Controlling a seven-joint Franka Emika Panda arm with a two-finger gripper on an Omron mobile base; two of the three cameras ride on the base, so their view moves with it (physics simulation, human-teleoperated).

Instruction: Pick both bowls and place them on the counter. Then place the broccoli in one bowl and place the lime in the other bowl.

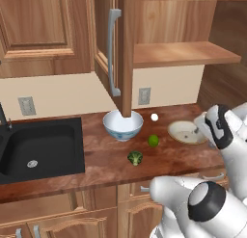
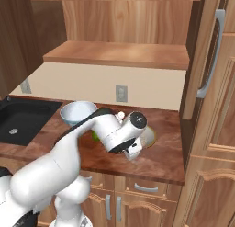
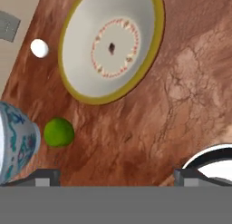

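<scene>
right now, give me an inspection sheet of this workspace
surface: reddish wood counter, both bowls already standing on it
job's things: deep white and blue bowl upright and empty; shallow beige bowl upright and empty, to its right; lime on the counter between the two bowls; broccoli on the counter nearer the front edge, apart from the lime
clutter: small white ball on the counter near the wall
pincer: pincer open, holding nothing, above the counter beside the beige bowl
cables: nothing seen
surroundings: black sink to the left, open cabinet door above the blue bowl, bare shelf, wall outlets
</scene>
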